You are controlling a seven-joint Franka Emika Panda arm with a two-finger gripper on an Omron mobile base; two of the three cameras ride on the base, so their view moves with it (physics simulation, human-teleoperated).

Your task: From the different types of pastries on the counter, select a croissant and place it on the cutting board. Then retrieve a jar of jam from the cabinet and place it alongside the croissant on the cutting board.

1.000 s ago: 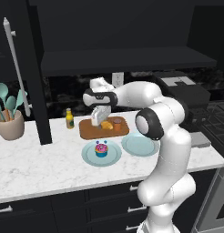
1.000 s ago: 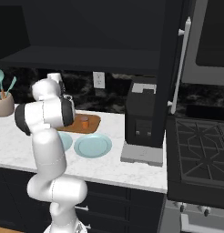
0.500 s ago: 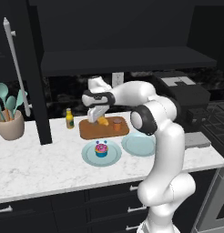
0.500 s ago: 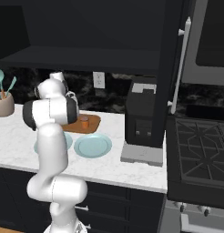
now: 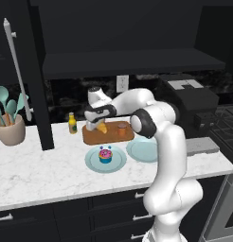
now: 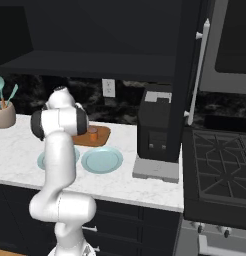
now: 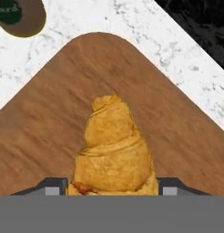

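Near: cupcake (image 5: 105,155) on plate, worktop (image 5: 42,170) | Mid: hand (image 5: 96,125) grasping croissant (image 7: 114,150) over cutting board (image 5: 113,137), left end | Far: jar of jam (image 5: 121,130) already on board | Risk: you release high, croissant rolls off the edge.

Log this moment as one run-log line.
stage: placing croissant | gripper: shut on croissant, over cutting board | jar of jam: on board | cupcake: on plate
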